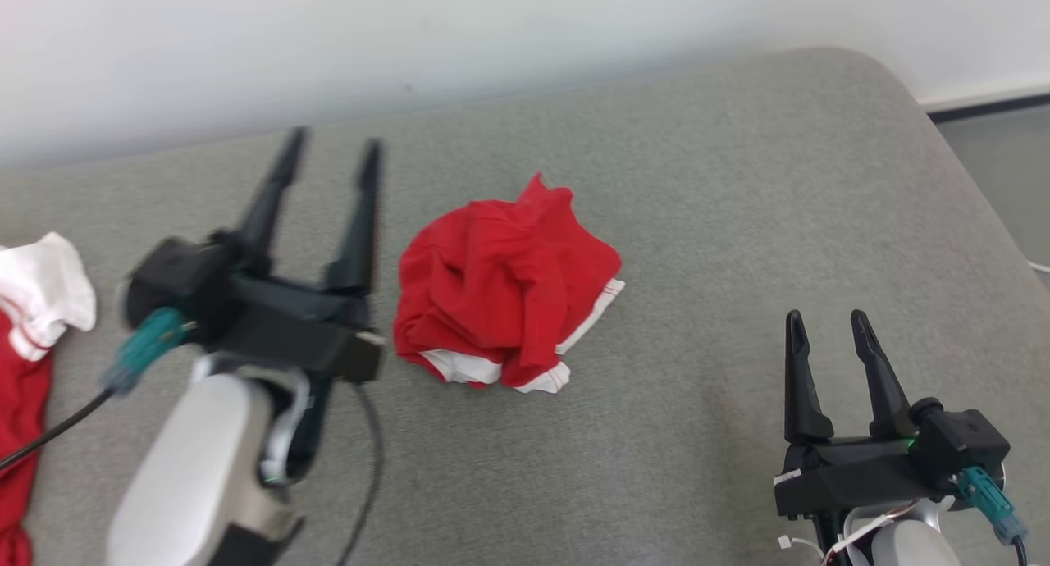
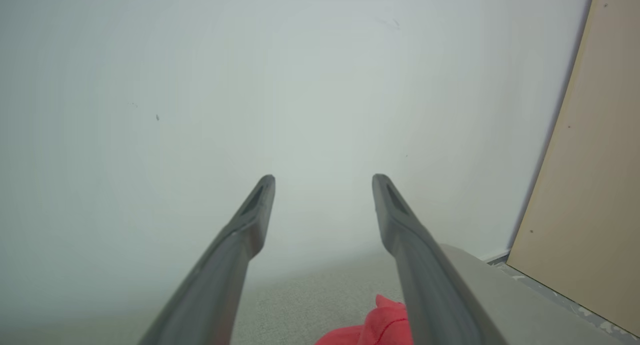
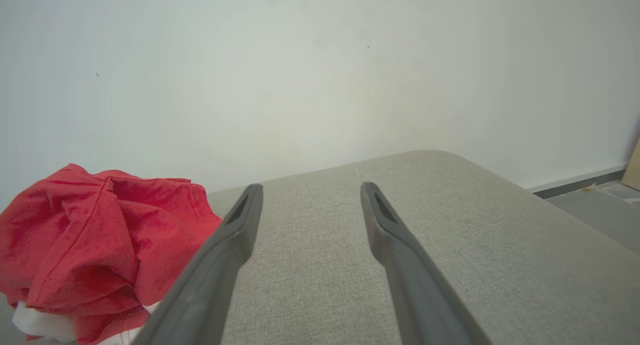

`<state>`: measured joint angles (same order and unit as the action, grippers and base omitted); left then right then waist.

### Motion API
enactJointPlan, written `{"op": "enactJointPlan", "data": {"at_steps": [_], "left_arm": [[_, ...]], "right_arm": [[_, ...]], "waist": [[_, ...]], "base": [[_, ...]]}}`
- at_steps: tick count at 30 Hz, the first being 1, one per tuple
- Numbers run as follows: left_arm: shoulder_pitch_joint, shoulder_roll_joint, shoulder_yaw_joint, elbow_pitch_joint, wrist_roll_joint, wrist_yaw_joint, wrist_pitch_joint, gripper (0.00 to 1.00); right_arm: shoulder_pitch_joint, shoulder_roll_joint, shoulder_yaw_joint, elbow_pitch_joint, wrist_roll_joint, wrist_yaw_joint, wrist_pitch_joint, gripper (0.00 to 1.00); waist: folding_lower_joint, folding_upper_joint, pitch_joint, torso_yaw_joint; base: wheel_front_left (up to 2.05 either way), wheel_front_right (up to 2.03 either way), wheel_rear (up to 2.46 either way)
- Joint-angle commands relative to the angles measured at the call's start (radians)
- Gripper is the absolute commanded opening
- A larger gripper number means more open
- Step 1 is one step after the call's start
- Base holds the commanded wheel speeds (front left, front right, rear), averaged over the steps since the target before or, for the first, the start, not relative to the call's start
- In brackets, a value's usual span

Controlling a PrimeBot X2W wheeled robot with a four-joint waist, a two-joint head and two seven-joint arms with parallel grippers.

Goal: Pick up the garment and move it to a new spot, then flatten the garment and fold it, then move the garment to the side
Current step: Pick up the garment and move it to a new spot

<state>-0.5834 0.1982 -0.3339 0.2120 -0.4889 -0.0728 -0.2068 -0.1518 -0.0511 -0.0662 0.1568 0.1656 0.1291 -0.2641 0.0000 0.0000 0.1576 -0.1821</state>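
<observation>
The garment (image 1: 504, 285) is red with white trim and lies crumpled in a heap on the grey cushioned surface (image 1: 705, 189), near its middle. My left gripper (image 1: 335, 143) hovers just left of the heap, raised above the surface, jaws open and empty, blurred in the head view. In the left wrist view the left gripper (image 2: 324, 177) points at the white wall, with a red corner of the garment (image 2: 382, 325) low between the fingers. My right gripper (image 1: 826, 316) hovers at the lower right, open and empty. In the right wrist view the right gripper (image 3: 310, 186) has the garment (image 3: 95, 240) to its left.
A second red and white cloth (image 1: 29, 336) lies at the left edge of the surface. The white wall (image 1: 410, 33) runs behind. The surface's rounded right edge drops to grey floor (image 1: 1009, 164). A beige panel (image 2: 590, 175) stands at the right in the left wrist view.
</observation>
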Motion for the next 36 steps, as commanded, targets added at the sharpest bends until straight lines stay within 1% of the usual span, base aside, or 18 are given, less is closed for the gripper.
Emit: {"op": "enactJointPlan", "data": {"at_steps": [1,4,8,10,13,18,23,27,33,36], "left_arm": [[0.029,0.014,0.017,-0.009,0.004,0.009,-0.01,1.0],[0.062,0.058,0.062,-0.04,0.02,0.036,-0.031,1.0],[0.131,0.117,0.115,-0.073,0.072,0.087,-0.05,1.0],[0.177,0.121,0.153,-0.093,0.062,0.104,-0.056,1.0],[0.252,0.145,0.198,-0.115,0.072,0.121,-0.058,1.0],[0.369,0.159,0.256,-0.166,0.121,0.154,-0.059,1.0],[0.462,0.134,0.284,-0.196,0.176,0.168,-0.059,1.0],[0.517,0.118,0.274,-0.178,0.217,0.165,-0.059,1.0],[0.586,0.064,0.295,-0.165,0.201,0.142,-0.059,1.0],[0.614,0.048,0.317,-0.159,0.203,0.141,-0.059,1.0]], "right_arm": [[0.014,0.002,0.0,-0.003,0.002,0.003,0.0,1.0],[0.02,0.002,0.006,-0.008,0.005,0.003,0.0,1.0],[0.028,0.002,0.009,-0.007,-0.004,0.003,0.0,1.0],[0.029,0.002,0.013,-0.006,-0.005,0.003,0.0,1.0],[0.032,0.002,0.014,-0.002,-0.011,0.003,0.0,1.0],[0.041,0.002,0.011,-0.002,-0.023,0.003,0.0,1.0],[0.045,0.002,0.006,0.004,-0.036,0.003,0.0,1.0],[0.054,0.002,0.008,0.014,-0.041,0.003,-0.001,1.0],[0.067,0.002,0.027,0.048,-0.044,0.003,0.0,1.0],[0.073,0.001,0.03,0.062,-0.043,0.003,0.0,1.0]], "waist": [[0.0,0.0,-0.021,0.024],[0.0,0.0,-0.033,0.043],[0.0,0.0,-0.046,0.068],[0.0,0.0,-0.053,0.076],[0.0,0.0,-0.064,0.089],[0.0,0.0,-0.081,0.116],[0.0,0.0,-0.097,0.144],[0.0,0.0,-0.112,0.165],[0.0,0.0,-0.136,0.188],[0.0,0.0,-0.144,0.192]], "base": [[0.0,0.0,0.0],[0.0,0.0,0.0],[0.0,0.0,0.0],[0.0,0.0,0.0],[0.0,0.0,0.0],[0.0,0.0,0.0],[0.0,0.0,0.0],[0.0,0.0,0.0],[0.0,0.0,0.0],[0.0,0.0,0.0]]}}
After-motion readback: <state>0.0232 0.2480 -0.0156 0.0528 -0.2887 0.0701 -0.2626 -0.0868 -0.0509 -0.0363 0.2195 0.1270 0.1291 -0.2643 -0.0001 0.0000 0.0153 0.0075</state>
